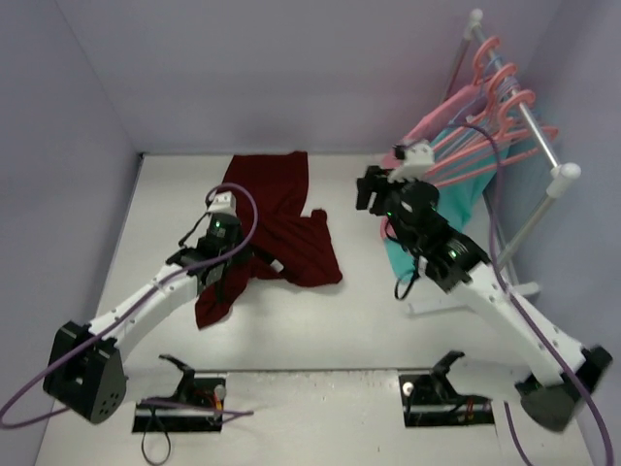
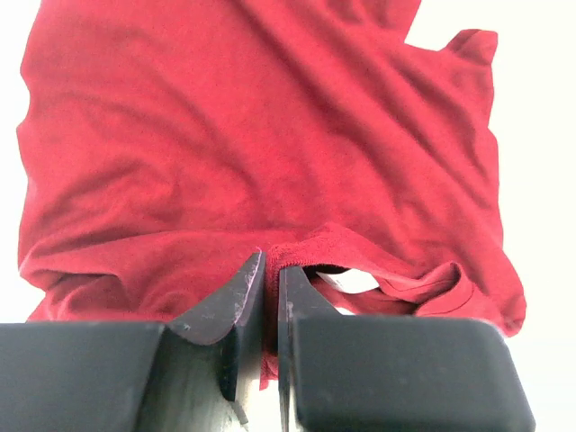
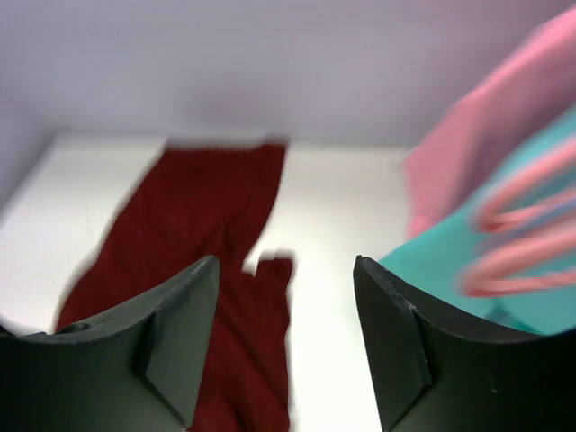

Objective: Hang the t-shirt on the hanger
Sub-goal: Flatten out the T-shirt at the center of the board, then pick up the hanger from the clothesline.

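Two robot arms reach over a white bench (image 1: 359, 320) closed in by pale lilac walls. A maroon t-shirt (image 1: 286, 218) lies rumpled on the bench left of centre, one end stretching toward the back wall and the other bunched near the left arm. The left hand (image 1: 219, 233) is held above the near part of the cloth. In the left wrist view its two dark fingers are pressed almost together, and the left hand (image 2: 270, 263) is pinching a fold of the t-shirt (image 2: 252, 135) right at the ribbed edge. A small white tag (image 2: 353, 281) shows just beside that fold. The right hand (image 1: 373, 190) is raised above the bench, apart from the t-shirt and just beside the hanging clothes. In the blurred right wrist view the right hand (image 3: 286, 270) is partly open with nothing between its fingers, and the t-shirt (image 3: 193, 234) lies on the bench beyond them. At the right, a white clothes rack (image 1: 539, 131) carries several salmon-pink hangers (image 1: 505, 83) in a row, well apart from the t-shirt. A teal garment (image 1: 456, 199) and a pink garment (image 1: 427, 126) hang from the rack. The hangers (image 3: 517, 261) appear as pink streaks against the teal garment (image 3: 432, 270).
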### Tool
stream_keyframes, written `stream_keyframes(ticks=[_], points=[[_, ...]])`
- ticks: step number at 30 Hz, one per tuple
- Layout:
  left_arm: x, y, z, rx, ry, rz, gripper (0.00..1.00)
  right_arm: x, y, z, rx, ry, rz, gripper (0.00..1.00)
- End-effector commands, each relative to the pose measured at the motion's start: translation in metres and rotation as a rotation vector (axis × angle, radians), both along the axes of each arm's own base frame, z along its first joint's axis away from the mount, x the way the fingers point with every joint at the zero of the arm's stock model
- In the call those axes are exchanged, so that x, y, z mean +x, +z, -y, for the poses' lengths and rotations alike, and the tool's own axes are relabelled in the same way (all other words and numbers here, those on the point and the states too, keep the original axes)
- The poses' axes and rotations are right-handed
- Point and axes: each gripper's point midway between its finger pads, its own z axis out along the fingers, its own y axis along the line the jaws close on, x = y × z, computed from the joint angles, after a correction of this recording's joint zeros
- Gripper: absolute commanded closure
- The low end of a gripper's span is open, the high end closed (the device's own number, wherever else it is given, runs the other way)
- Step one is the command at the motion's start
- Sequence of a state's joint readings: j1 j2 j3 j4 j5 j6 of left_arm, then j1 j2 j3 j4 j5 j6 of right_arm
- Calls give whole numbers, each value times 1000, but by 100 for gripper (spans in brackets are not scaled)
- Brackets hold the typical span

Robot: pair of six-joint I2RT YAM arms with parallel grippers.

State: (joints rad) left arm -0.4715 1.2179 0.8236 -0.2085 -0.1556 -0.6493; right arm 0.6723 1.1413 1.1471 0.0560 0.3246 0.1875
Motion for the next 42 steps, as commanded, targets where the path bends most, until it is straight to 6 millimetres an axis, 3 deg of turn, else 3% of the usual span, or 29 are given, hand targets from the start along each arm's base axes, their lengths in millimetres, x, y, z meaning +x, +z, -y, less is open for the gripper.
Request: stream_keyframes(ticks=[1,5,9,10,12,14,20,24,31,36,42], points=[[10,35,12,-8,-59,70,100,-12,67,90,170,-445,137,42],[6,42,15,2,-93,69,100,-27,81,135,178,-666,177,31],[5,49,15,22,-114,72,100,-29,93,163,180,-812,201,28],[5,51,15,30,-123,73,100,-25,100,176,187,-857,213,27],[6,52,16,36,-134,72,100,-16,103,176,203,-850,215,28],[6,54,18,37,-150,72,100,7,107,190,239,-863,218,28],[2,57,18,32,-160,70,100,42,106,201,272,-885,192,26],[-2,54,16,43,-159,48,100,62,90,210,289,-890,157,26],[-7,48,14,46,-169,46,100,79,65,219,263,-909,108,27],[-8,46,14,49,-179,42,100,91,58,222,251,-893,86,27],[-9,43,16,44,-192,34,100,93,51,226,240,-898,70,31]])
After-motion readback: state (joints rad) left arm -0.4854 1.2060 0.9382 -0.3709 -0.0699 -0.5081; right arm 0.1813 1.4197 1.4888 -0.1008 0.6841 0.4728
